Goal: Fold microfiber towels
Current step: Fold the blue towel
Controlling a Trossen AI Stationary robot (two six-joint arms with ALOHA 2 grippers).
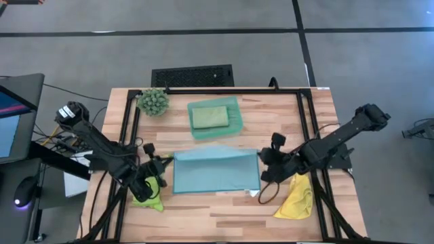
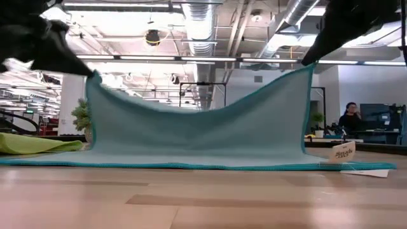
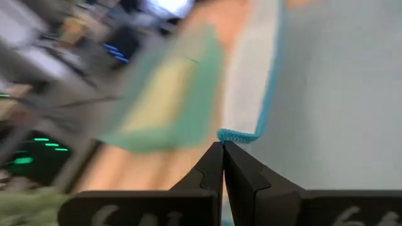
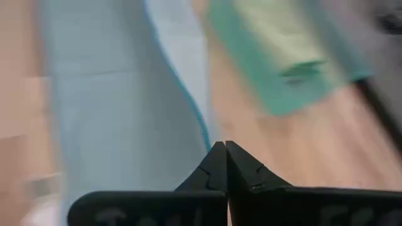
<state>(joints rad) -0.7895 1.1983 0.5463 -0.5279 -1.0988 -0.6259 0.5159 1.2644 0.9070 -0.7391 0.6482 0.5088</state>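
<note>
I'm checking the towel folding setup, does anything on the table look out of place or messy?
Two towels lie crumpled at the near corners: the lime green towel under the left gripper and the yellow towel by the right gripper. The light blue towel sags, both grippers pinching its corners.

Both arms are matte black, built of slim straight links joined by rounded, bulkier joint housings. The left arm (image 1: 95,139) carries a small white patch on the housing at its outer end, and the right arm (image 1: 342,139) ends in a similar dark knuckle. The left gripper (image 3: 222,164) has two flat black fingers (image 3: 246,179) tapering to pointed tips above a broad black crossbar bearing blurred pale embossed characters. The right gripper (image 4: 224,162) looks the same, pale marks on its bar.
</note>
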